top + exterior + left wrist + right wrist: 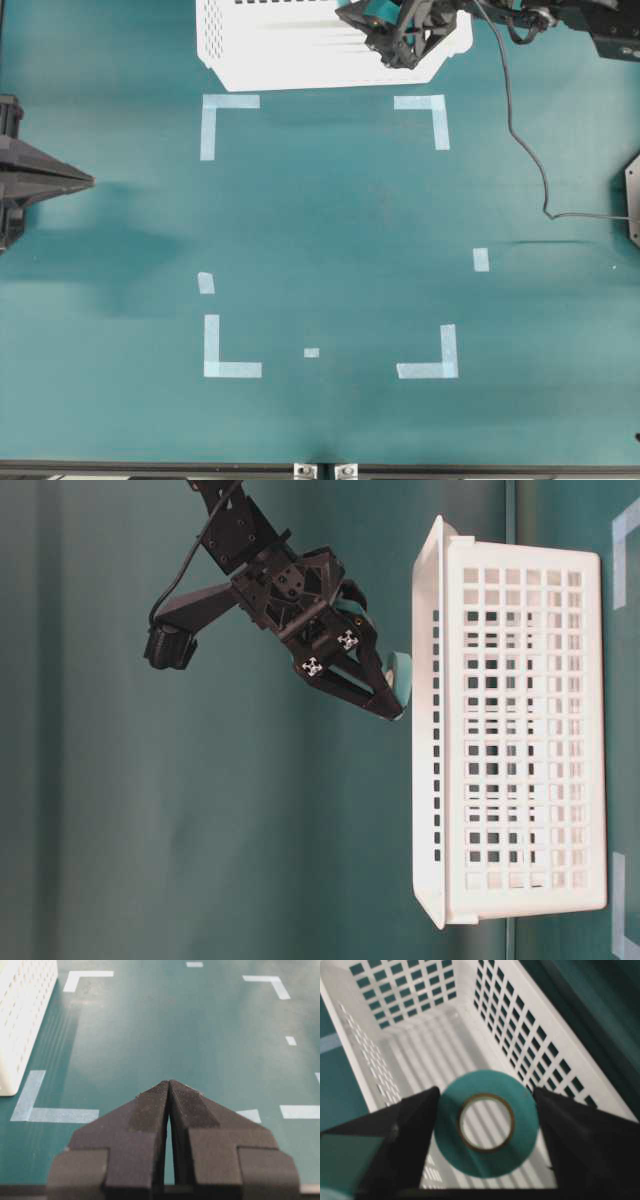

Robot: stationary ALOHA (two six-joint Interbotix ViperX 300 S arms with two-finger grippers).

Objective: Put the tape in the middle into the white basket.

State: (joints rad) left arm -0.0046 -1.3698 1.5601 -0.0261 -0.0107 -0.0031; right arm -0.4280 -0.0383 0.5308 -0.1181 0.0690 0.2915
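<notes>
The right gripper [485, 1110] is positioned above the open top of the white basket [410, 1065], which stands at the far edge of the table [330, 230]. In the right wrist view the two black fingers [395, 1135] are spread wide, one on each side of the tape [486, 1123]. The roll sits between them with its flat face toward the camera; its tan core ring is visible and the ribbed basket floor shows through the hole. The fingers meet the rim of the roll on both sides, holding it. In the table-level view the tape [399, 678] shows at the fingertips, just beside the basket rim [428, 730].

The left gripper [169, 1110] is clenched: its fingers meet at the tips with nothing between them. It points over bare table inside the pale tape corner marks [228, 128], well apart from the basket.
</notes>
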